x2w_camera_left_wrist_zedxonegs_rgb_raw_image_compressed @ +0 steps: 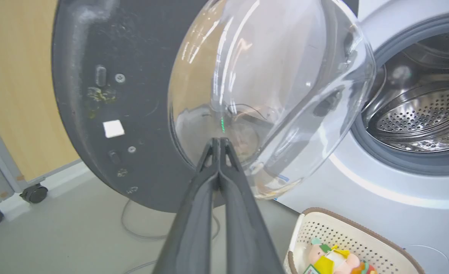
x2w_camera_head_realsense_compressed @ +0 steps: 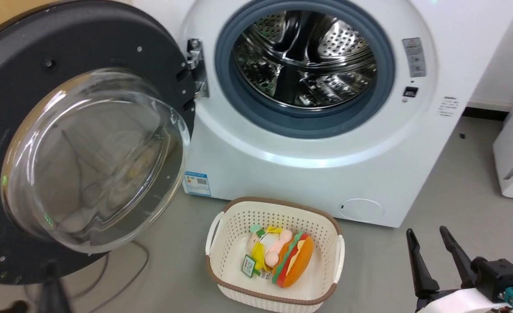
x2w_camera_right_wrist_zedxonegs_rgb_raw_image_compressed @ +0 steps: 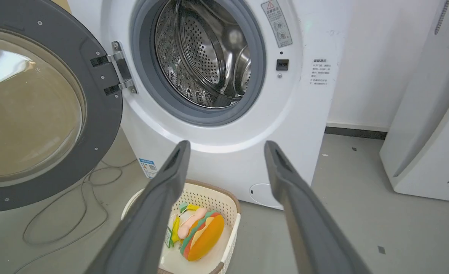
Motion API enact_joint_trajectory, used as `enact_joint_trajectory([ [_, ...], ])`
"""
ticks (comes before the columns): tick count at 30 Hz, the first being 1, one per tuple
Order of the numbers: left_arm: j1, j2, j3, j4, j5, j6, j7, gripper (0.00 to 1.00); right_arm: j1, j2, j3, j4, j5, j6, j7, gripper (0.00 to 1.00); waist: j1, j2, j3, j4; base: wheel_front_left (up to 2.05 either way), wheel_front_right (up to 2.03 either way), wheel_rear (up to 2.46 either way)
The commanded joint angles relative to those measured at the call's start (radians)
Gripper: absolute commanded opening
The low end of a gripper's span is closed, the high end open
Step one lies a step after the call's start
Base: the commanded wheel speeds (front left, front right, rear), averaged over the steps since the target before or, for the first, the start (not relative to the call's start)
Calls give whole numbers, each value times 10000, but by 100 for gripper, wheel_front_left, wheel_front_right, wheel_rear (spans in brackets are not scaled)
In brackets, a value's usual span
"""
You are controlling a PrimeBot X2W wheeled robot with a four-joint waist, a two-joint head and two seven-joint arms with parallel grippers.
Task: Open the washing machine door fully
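Left gripper (x2w_camera_left_wrist_zedxonegs_rgb_raw_image_compressed: 219, 141): two long dark fingers pressed together with nothing between them. The tips lie before the clear glass bowl of the washing machine door (x2w_camera_left_wrist_zedxonegs_rgb_raw_image_compressed: 140, 114); contact with the glass cannot be told. In the head view it is a dark blur at the lower left, cut off by the frame.

Right gripper (x2w_camera_right_wrist_zedxonegs_rgb_raw_image_compressed: 227, 146): fingers spread wide, empty, above the floor and apart from the machine.

Washing machine door: swung out leftward on its metal hinge (x2w_camera_head_realsense_compressed: 195, 65), inner side showing, left edge cut off in the head view.

Drum mouth (x2w_camera_head_realsense_compressed: 304, 61): uncovered, grey rubber ring around perforated steel.

Laundry basket (x2w_camera_head_realsense_compressed: 282, 217): cream, on the floor just before the machine. It holds a plush hot dog and a smaller soft toy (x2w_camera_head_realsense_compressed: 265, 245), partly hidden.

Grey cable (x2w_camera_head_realsense_compressed: 130, 269): on the floor, passing under the door, ends unseen.
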Motion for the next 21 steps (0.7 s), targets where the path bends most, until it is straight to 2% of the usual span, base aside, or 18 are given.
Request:
enact_joint_trajectory([
  [1, 103, -108, -152, -206, 132, 48, 7, 100, 114, 26, 9, -38, -1, 6, -29, 100, 0, 0, -54, -88, 0, 0, 0],
  [4, 333, -305, -702, -853, 499, 96, 63, 100, 133, 26, 29, -83, -74, 6, 18, 100, 0, 0, -105, -274, 0, 0, 0],
  [9, 381, -460, -1545, -1238, 856, -106, 138, 100, 149, 26, 72, -175, -220, 6, 115, 100, 0, 0, -149, -721, 0, 0, 0],
  [16, -137, -306, -2520, -696, 1483, -446, 415, 100, 183, 26, 87, -285, -365, 6, 303, 100, 0, 0, -138, -1483, 0, 0, 0],
  [21, -565, -163, -2849, -158, 1859, -485, 457, 100, 218, 26, 78, -344, -447, 6, 415, 100, 0, 0, -111, -1949, 0, 0, 0],
])
